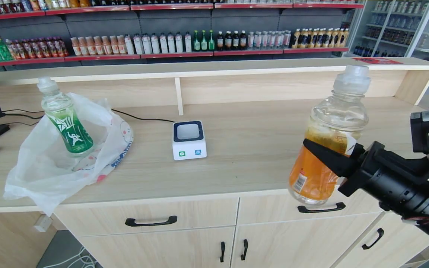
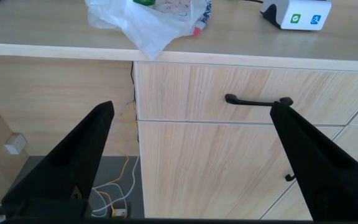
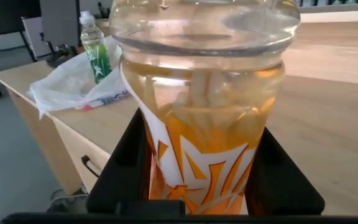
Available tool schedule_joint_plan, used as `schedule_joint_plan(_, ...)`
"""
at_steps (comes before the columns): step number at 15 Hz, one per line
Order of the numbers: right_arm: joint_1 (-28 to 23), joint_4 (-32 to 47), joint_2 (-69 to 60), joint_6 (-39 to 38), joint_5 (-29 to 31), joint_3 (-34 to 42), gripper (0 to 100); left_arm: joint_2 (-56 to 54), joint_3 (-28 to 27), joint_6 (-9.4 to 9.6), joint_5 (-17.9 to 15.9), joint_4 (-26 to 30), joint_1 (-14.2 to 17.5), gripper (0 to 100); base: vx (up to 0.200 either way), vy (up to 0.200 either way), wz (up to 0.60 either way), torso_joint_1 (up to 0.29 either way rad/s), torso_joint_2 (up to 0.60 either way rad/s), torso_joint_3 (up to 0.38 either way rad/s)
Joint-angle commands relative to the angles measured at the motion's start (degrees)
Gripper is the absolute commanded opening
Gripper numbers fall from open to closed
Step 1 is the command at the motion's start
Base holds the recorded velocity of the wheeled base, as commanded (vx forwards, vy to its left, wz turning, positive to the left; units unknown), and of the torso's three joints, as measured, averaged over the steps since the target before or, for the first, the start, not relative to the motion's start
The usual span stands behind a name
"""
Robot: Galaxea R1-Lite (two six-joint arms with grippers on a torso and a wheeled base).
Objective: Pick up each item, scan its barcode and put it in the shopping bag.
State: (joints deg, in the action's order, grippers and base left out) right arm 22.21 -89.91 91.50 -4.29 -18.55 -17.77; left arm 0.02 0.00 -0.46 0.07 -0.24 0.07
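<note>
The right gripper is closed around the orange bottle and holds it upright above the front edge of the counter, right of the scanner. The green bottle stands in the bag at the left. The left gripper is wide open, low before the drawers.

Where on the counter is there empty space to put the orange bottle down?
The widest bare patch of counter for the orange bottle lies right of the scanner. A narrower strip sits between scanner and bag. The left end is crowded: bag, green bottle, cable.
</note>
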Motion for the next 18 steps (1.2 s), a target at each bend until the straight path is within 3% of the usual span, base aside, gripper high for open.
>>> schedule_joint_plan(1,-5.6,-0.09,-0.36,4.12,4.23,1.78,0,-0.02,0.0,0.02,0.01,-0.02,-0.07,100,0.0,0.0,0.0,0.0,0.0,0.0)
schedule_joint_plan(6,-12.02,-0.09,-0.27,7.81,14.6,1.07,0,0.06,0.0,-0.15,0.01,-0.02,0.01,100,0.0,0.0,0.0,0.0,0.0,0.0)
schedule_joint_plan(8,-12.37,-0.09,-0.71,8.51,18.2,3.36,0,0.06,0.0,-0.24,0.1,-0.02,0.01,100,0.0,0.0,0.0,0.0,0.0,0.0)
schedule_joint_plan(10,-12.46,-0.09,-1.94,8.6,18.82,4.94,0,-0.02,0.0,-0.15,0.01,-0.02,0.01,100,0.0,0.0,0.0,0.0,0.0,0.0)
schedule_joint_plan(13,-12.46,-0.09,-2.56,8.6,18.82,4.68,0,-0.02,0.0,-0.24,0.1,-0.02,0.01,100,-0.2,0.0,0.0,0.007,0.01,0.001)
schedule_joint_plan(16,-12.46,-0.09,-2.12,8.07,18.82,3.62,0,-0.02,0.0,-0.15,0.01,-0.02,0.01,100,0.0,0.0,0.0,0.0,0.0,0.0)
schedule_joint_plan(18,-12.46,-0.09,-2.65,7.98,18.82,3.62,0,0.06,0.0,-0.15,0.01,-0.02,0.01,100,0.0,0.2,0.0,-0.015,-0.01,0.002)
